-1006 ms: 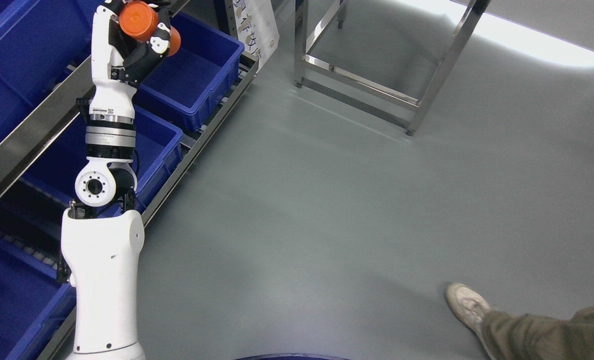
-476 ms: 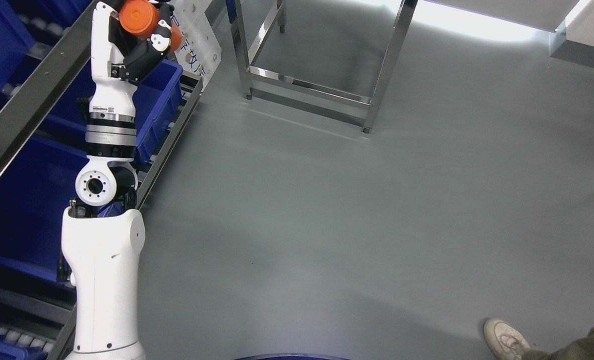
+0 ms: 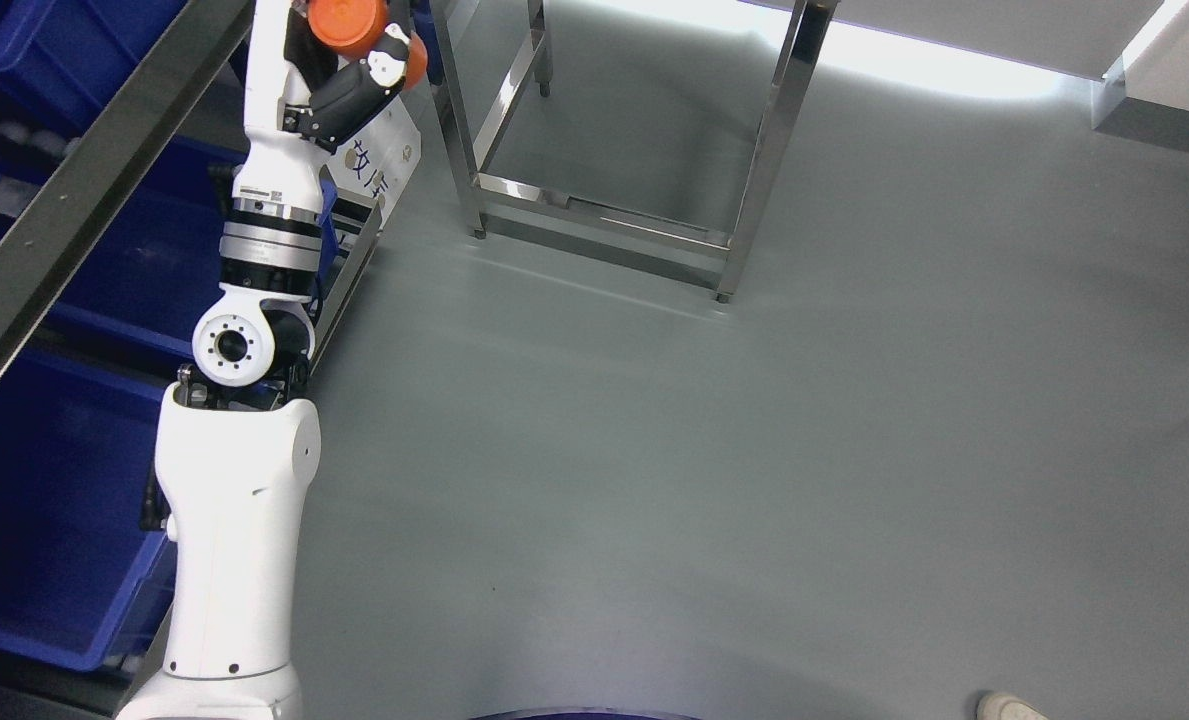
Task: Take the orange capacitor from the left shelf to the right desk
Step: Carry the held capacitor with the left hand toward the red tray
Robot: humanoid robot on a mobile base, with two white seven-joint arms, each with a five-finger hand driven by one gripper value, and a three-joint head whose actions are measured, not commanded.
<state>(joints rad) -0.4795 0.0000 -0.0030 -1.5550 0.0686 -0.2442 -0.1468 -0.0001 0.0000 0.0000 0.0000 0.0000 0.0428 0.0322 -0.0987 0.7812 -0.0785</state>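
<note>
My left arm rises from the bottom left to the top edge of the head view. Its wrist has an orange joint cap, a round orange cylinder whose flat end faces the camera; part of it is cut off by the top edge. The wrist is in the air, just right of the shelf (image 3: 84,190) and left of the steel desk frame (image 3: 604,220). The right arm does not show.
Blue bins (image 3: 44,500) fill the sloped shelf at the left. A white printed sign (image 3: 384,160) hangs at the shelf's end. The steel desk legs stand at top centre on the grey floor (image 3: 754,450). A person's shoe (image 3: 1009,708) shows at the bottom right.
The whole picture has shifted as the camera turned right: the shelf slid left and the desk frame moved toward centre. The arm's orange wrist joint stays in view and now shows further right.
</note>
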